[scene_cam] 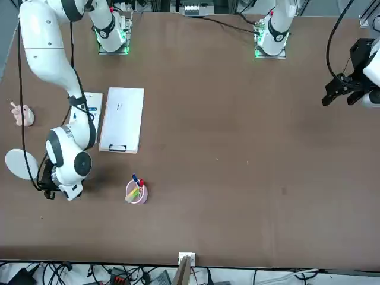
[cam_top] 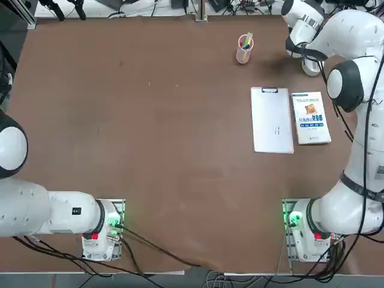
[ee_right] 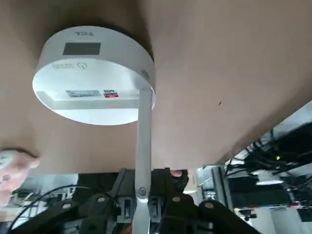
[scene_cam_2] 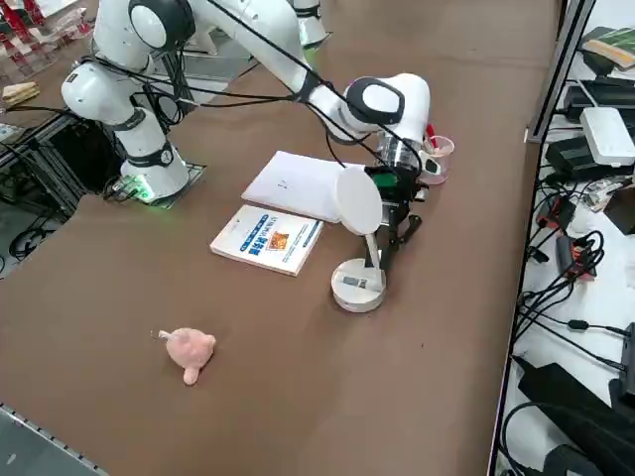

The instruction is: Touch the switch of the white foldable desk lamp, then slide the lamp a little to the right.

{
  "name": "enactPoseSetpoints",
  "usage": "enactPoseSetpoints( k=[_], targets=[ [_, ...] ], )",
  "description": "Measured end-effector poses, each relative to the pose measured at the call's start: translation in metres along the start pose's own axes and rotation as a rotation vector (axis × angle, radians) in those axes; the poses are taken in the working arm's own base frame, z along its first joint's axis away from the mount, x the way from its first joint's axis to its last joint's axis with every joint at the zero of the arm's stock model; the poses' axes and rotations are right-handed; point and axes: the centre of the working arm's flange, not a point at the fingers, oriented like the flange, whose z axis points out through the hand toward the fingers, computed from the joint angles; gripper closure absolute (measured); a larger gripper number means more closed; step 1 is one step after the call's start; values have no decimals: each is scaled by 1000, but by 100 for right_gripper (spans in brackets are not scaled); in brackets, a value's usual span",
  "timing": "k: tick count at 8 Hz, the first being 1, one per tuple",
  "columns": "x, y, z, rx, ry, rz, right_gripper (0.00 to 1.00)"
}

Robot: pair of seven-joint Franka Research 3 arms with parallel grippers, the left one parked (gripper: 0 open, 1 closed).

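The white foldable desk lamp (scene_cam_2: 358, 287) stands near the table's far right corner, with its round base flat on the table, its thin arm upright and its oval head (scene_cam_2: 357, 198) raised. The switch (scene_cam_2: 352, 284) shows as a small greyish spot on the base. My right gripper (scene_cam_2: 395, 233) sits low beside the lamp, just above the base. In the right wrist view the gripper (ee_right: 141, 195) is shut on the lamp's thin arm (ee_right: 143, 141), and the base (ee_right: 92, 73) lies beyond the fingers. From overhead my own arm covers most of the lamp (cam_top: 311, 67).
A white clipboard (cam_top: 272, 120) and a blue-and-white book (cam_top: 311, 117) lie side by side just inboard of the lamp. A pink pen cup (cam_top: 244, 49) stands further left. A small pink toy (scene_cam_2: 189, 349) lies near the table's right edge. Cables and boxes (scene_cam_2: 585, 129) sit beyond the far edge.
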Motion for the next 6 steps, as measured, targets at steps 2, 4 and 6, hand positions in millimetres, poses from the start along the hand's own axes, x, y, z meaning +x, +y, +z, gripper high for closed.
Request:
enactPoseSetpoints(
  k=[2, 4, 6],
  targets=[
    [-29, 0, 8, 80, 39, 67, 84],
    [-72, -9, 33, 194, 63, 166, 84],
    [-108, -22, 66, 293, 35, 266, 84]
  ],
)
